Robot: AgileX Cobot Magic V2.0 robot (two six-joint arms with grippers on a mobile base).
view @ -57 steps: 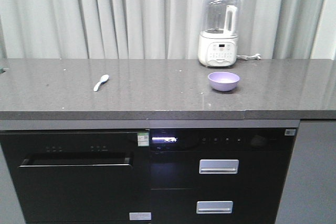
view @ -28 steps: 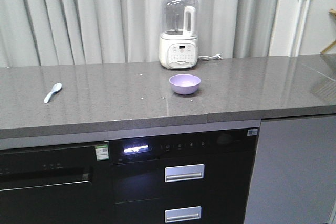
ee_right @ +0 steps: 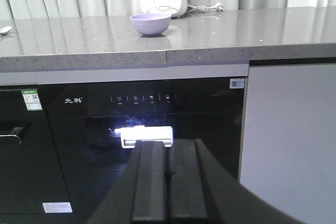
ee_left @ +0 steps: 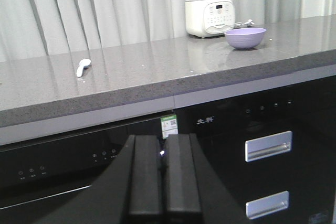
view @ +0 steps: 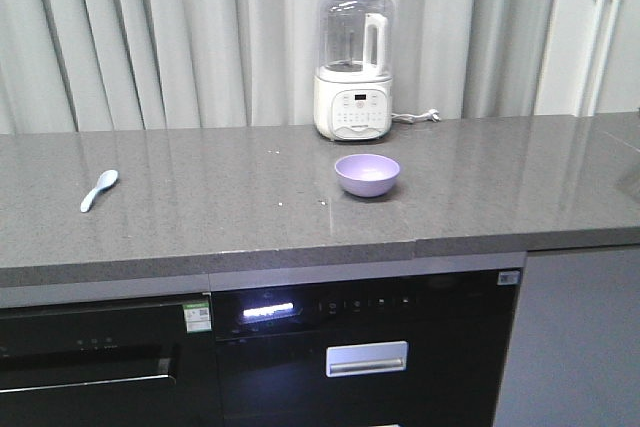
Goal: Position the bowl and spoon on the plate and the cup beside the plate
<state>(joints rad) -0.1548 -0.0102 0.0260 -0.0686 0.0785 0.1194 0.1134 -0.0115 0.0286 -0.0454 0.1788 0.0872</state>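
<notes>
"How far along is it?"

"Barely begun, I'd say. Both arms hang low, facing the black cabinet fronts. The left end effector is pressed shut with nothing in it, and the right end effector is the same."

"And the things?"

"The bowl sits on the table, just in front of the white blender. The spoon lies well off to its left. I can't see the plate or the cup anywhere."

"So what's next?"

"Probably finding the plate. Otherwise an arm has to rise above the table edge and open over the bowl. The blender and its cord stand close behind the bowl, so the reach wants care."
</notes>
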